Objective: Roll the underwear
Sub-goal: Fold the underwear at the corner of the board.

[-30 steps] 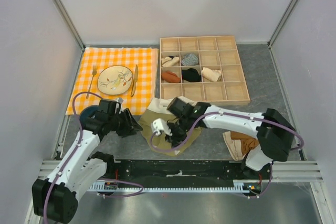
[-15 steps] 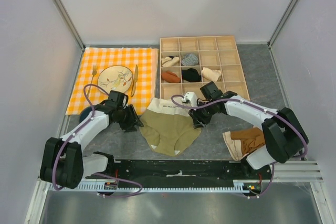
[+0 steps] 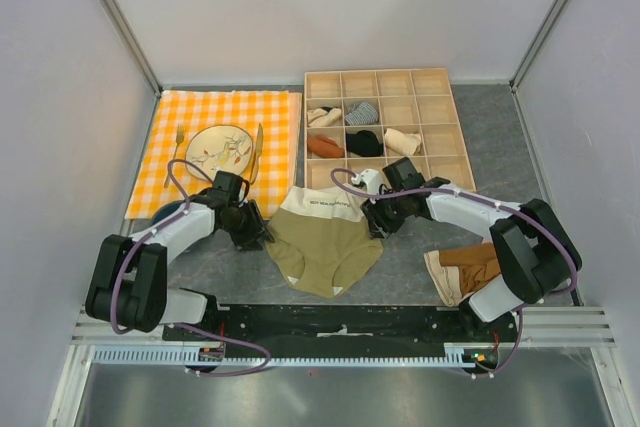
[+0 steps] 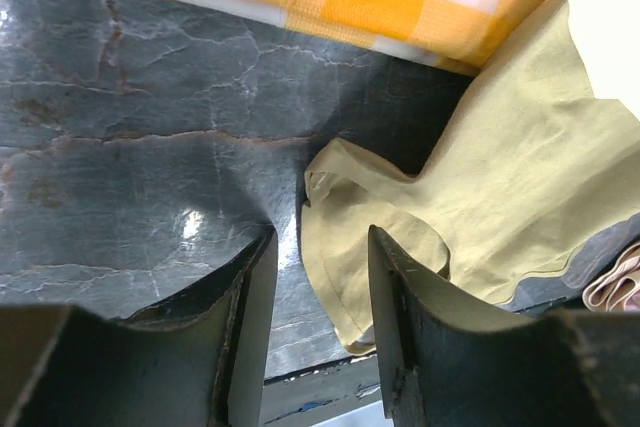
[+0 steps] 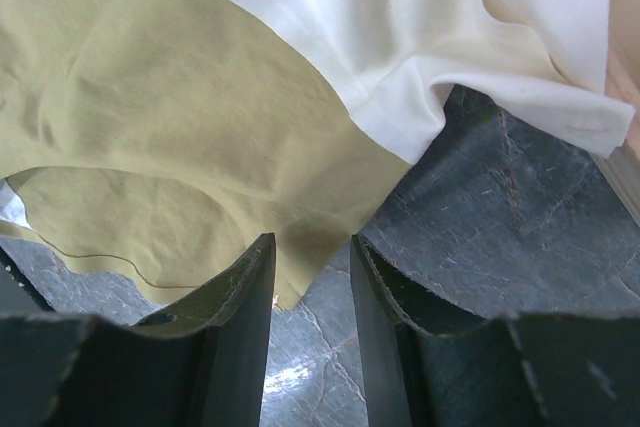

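Olive-khaki underwear [image 3: 325, 247] lies flat on the desk [image 3: 500, 147]; it looks soft, light, prone to bunching. Best pinched at its side edges, where left tool [image 4: 320, 237] and right tool [image 5: 310, 247] hover, both released.

Underwear [image 5: 150, 87] waistband [image 5: 400, 27]: "UL" legible, rest cut off.

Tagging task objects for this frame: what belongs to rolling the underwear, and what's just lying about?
Job: olive-khaki fabric briefs with cream waistband; left hand; right hand.

Lying about: orange checked cloth; patterned round plate; fork; knife; wooden compartment tray holding rolled garments; rust-brown crumpled garment.
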Tool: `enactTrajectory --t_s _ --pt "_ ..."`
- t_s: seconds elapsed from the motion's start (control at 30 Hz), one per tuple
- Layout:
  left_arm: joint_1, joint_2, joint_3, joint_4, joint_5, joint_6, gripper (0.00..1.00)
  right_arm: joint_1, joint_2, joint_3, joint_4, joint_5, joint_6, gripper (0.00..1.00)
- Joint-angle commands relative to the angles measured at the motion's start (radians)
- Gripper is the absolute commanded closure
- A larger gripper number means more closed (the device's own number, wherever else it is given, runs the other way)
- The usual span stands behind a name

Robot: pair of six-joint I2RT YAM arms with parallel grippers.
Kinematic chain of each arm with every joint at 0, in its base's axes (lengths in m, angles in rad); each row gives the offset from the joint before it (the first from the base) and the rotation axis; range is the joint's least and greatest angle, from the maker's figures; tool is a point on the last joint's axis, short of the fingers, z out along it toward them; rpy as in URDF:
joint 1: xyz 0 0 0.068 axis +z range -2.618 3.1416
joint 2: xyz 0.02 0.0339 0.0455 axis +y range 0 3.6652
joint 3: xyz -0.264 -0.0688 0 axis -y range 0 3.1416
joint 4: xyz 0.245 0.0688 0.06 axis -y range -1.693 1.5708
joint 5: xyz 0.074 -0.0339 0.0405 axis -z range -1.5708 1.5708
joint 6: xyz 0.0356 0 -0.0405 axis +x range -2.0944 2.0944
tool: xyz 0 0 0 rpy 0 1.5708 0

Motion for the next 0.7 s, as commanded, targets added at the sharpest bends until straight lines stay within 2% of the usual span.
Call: enactTrajectory --t_s 0.0,0.1,0.2,0.23,0.27,0.4,0.5,0.67 --pt "0.001 0.024 -0.002 0.057 -0.015 0.008 0.52 -0.008 0.000 -0.016 0.035 0.032 0.031 0.57" --pt "0.000 0.039 -0.008 0.062 -0.011 0.005 0.55 -0.008 0.015 -0.010 0.027 0.035 0.029 0.59" --pt "0.000 0.046 -0.022 0.074 0.007 0.005 0.63 -0.010 0.032 -0.001 0.002 0.027 0.014 0.64" --pt "0.000 0.046 -0.028 0.078 0.016 0.003 0.68 -0.008 0.032 0.003 -0.008 0.026 0.011 0.66" --pt "0.000 0.044 -0.041 0.081 0.033 0.000 0.77 -0.010 0.034 0.008 -0.017 0.021 -0.003 0.68" --pt "0.000 0.009 -0.071 0.088 0.044 -0.028 0.92 -0.008 0.044 0.049 -0.076 -0.005 -0.049 0.88" --pt "-0.002 -0.066 -0.102 0.083 0.055 -0.066 0.98 -0.008 0.043 0.072 -0.128 -0.023 -0.093 0.95" --pt "-0.002 -0.219 -0.117 0.016 0.042 -0.118 0.98 -0.008 0.012 0.100 -0.226 -0.027 -0.178 0.98"
